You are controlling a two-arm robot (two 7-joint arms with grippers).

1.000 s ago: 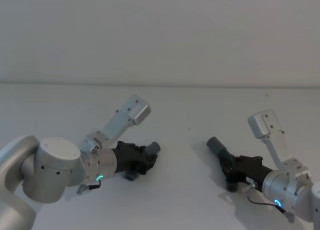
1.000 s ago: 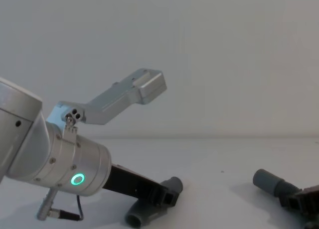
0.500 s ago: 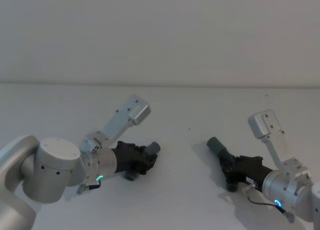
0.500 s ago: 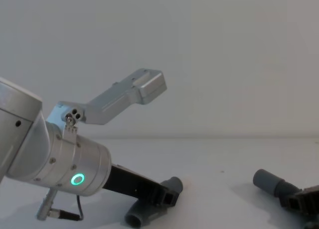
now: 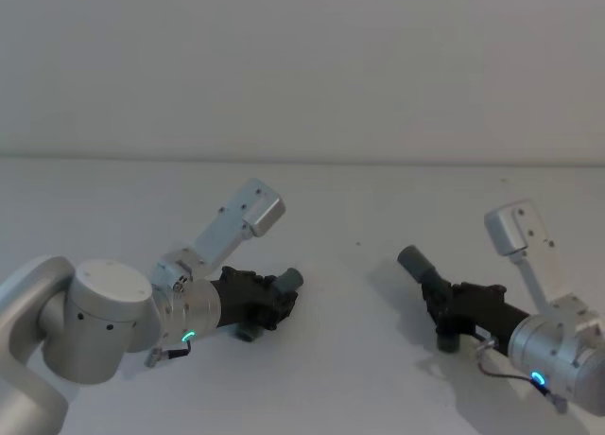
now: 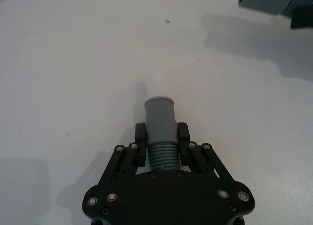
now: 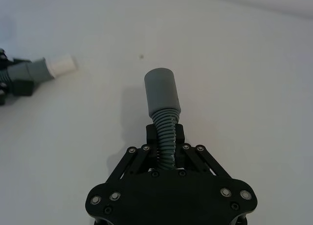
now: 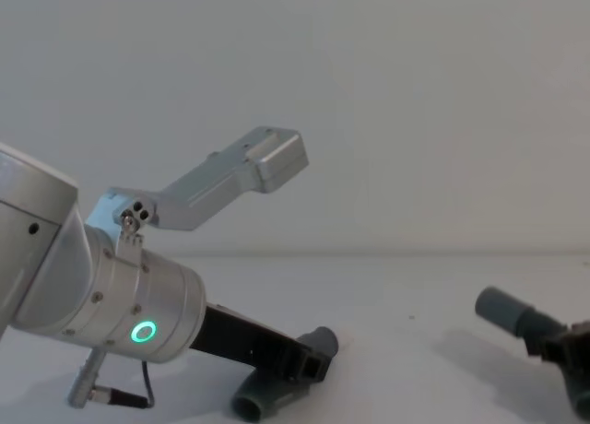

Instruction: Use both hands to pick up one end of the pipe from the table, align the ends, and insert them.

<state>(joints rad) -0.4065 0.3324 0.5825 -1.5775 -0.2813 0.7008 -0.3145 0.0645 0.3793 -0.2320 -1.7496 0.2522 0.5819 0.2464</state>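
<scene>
- The tube [image 6: 160, 118] and hose [image 7: 165, 127] look light. The ribbed runs will likely flex and the smooth cuffs [image 7: 163, 90] stay stiff, so a hold just behind a cuff seems best.
- The left gripper [image 6: 161, 137] clamps the tube's cuff at its rear end, low at the table [image 5: 359, 359].
- The right gripper [image 7: 164, 137] pinches the hose by its ribs, its cuff raised towards the tube, well apart.

Open table [image 5: 348, 307] between left cuff [image 5: 289, 278] and right cuff [image 5: 413, 260] seemingly allows passage.
</scene>
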